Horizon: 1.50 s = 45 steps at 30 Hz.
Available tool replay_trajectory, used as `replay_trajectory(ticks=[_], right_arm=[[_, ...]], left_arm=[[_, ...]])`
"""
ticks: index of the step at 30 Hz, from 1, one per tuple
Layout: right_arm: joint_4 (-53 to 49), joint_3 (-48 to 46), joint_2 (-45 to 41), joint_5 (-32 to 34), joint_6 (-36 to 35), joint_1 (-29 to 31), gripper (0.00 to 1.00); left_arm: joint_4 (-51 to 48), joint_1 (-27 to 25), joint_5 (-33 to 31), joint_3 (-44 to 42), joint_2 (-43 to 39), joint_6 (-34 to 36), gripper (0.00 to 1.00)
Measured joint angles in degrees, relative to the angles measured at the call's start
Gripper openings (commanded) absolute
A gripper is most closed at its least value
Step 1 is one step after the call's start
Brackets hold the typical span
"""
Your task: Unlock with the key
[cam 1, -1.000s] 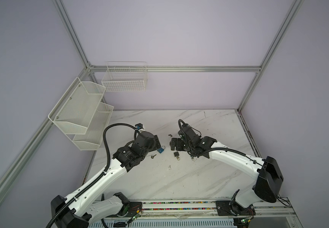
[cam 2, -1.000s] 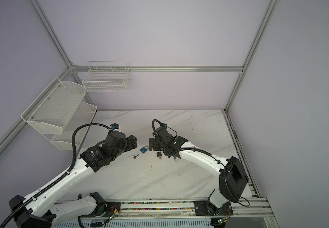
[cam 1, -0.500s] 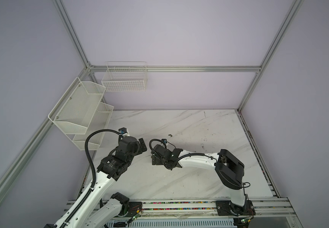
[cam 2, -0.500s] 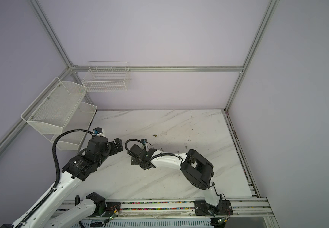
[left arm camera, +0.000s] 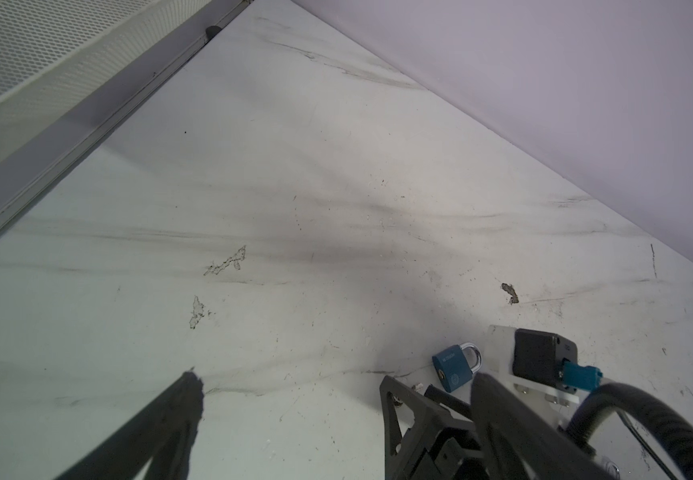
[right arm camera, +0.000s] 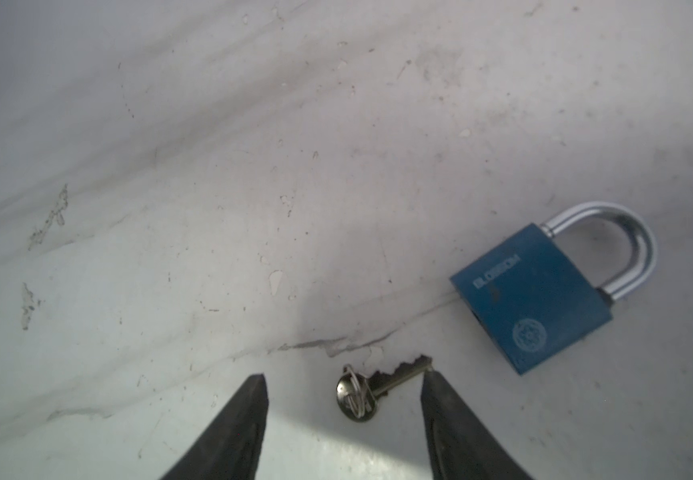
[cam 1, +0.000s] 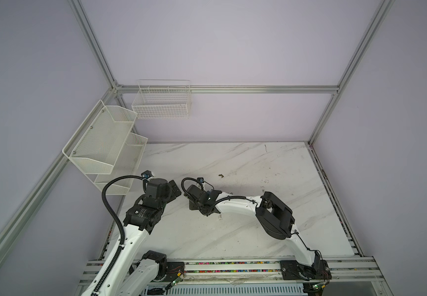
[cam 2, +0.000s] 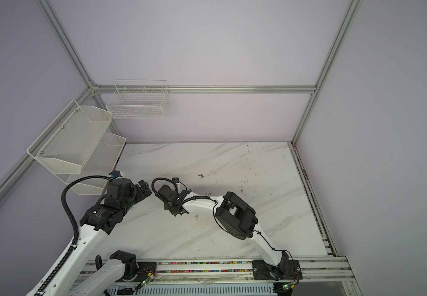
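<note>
- Blue padlock (right arm camera: 532, 299): one, lying flat on the marble worktop (cam 1: 258, 164) with its shackle shut.
- Silver key (right arm camera: 382, 384): one, flat on the worktop just beside the padlock, not touching it.
- Right arm (cam 1: 238, 207): folded low, with the right claw (right arm camera: 342, 376) pointing down. The jaws stand apart either side of the key, and one fingertip (right arm camera: 432, 386) is at the blade's tip. Nothing is grasped.
- Left arm (cam 1: 140, 217): raised nearby, with the left claw (left arm camera: 336, 376) released wide and empty.
</note>
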Motion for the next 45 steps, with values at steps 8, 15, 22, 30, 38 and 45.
replay_trajectory(ticks=[8, 15, 22, 30, 38, 45], right_arm=[[-0.42, 1.70, 1.11, -1.33, -6.29, -0.15, 0.43], [-1.03, 3.32, 2.80, -2.54, -9.51, -0.52, 0.41], [-2.43, 4.37, 3.65, -2.95, -11.26, -0.55, 0.35], [-4.24, 5.20, 4.00, -3.13, -12.74, -0.55, 0.31], [-5.99, 5.44, 4.00, -1.86, -15.72, -0.55, 0.24], [-6.73, 5.51, 4.00, -1.62, -17.00, -0.55, 0.15]], left_arm=[[0.74, 1.86, 1.88, -1.53, -0.35, -1.31, 1.00], [0.79, 2.84, 3.21, -1.95, -0.50, -2.62, 1.00], [0.90, 3.17, 3.85, -2.03, -0.50, -3.43, 1.00], [0.98, 3.23, 4.66, -2.23, -0.52, -4.11, 1.00], [0.94, 3.54, 5.31, -2.23, -0.85, -4.66, 1.00], [0.83, 3.54, 6.97, -2.34, -1.92, -6.34, 1.00]])
